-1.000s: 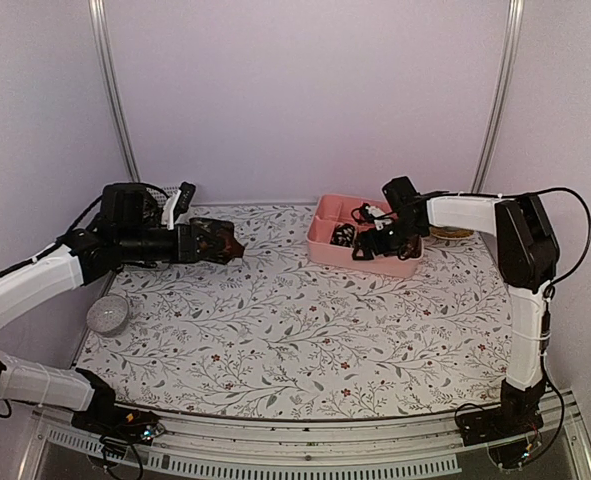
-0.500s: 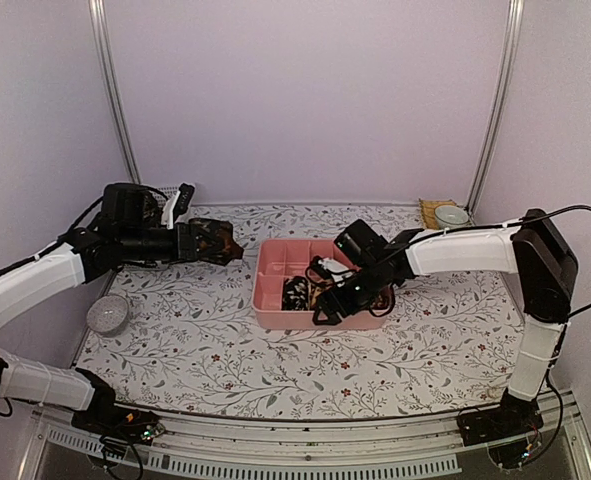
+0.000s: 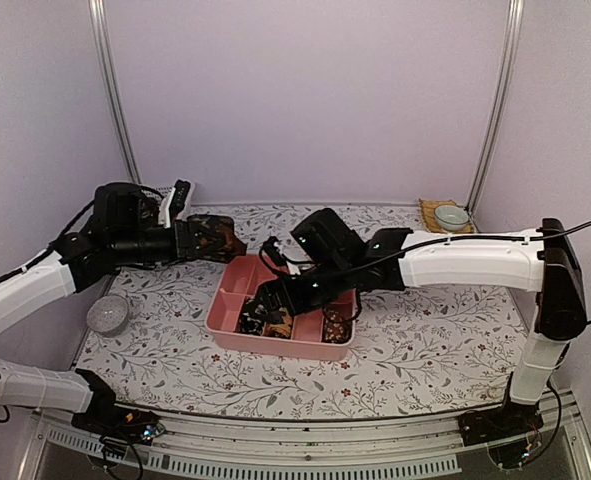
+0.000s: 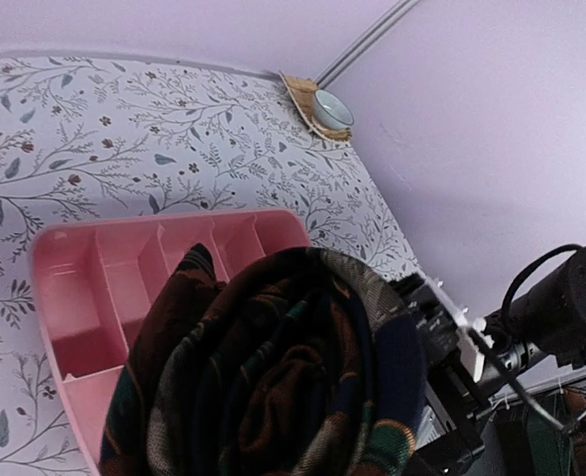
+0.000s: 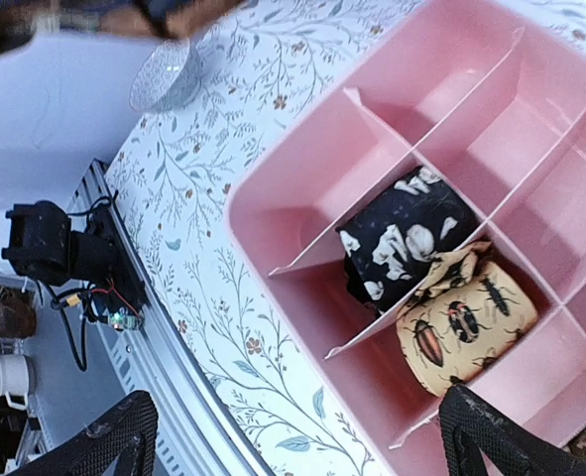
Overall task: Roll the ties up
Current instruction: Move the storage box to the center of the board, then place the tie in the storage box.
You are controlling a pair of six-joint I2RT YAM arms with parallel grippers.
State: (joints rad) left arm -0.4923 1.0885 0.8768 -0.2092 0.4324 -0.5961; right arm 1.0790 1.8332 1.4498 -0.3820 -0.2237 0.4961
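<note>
**Rolled tie carried toward the tray.** A dark rolled tie (image 4: 273, 377), a brown coil with fine multicoloured patterning, was pinched in the left hand (image 3: 211, 239) and held in the air above the far left part of the desk (image 3: 425, 330), just beyond the far left corner of the pink compartment tray (image 3: 218, 318). Three more coils already sat in the tray, a brown one with light spots in the near right compartment and two in adjoining compartments with a divider between them: a black tie with white motifs (image 5: 397, 243) and a tan tie printed with beetles (image 5: 466, 322). Apart from those three, the compartments in the right wrist view looked empty. The right hand (image 5: 294, 402) hovered low over the tray's near side with its fingers (image 5: 114, 436) spread wide and nothing between them. Whether it touched the tray wall could not be told. A grey round dish (image 3: 108, 313) lay at the left edge of the desk, and a small bowl on a woven mat (image 3: 451, 214) stood in the far right corner, well apart from the tray.

Judged from this layout, the rolling of this tie was done and the step in hand was stowing it. The next move would call for bringing the left hand over an empty compartment, lowering the coil upright between the dividers so it could not unwind, and only then releasing it. The right hand should be kept clear of that path.
</note>
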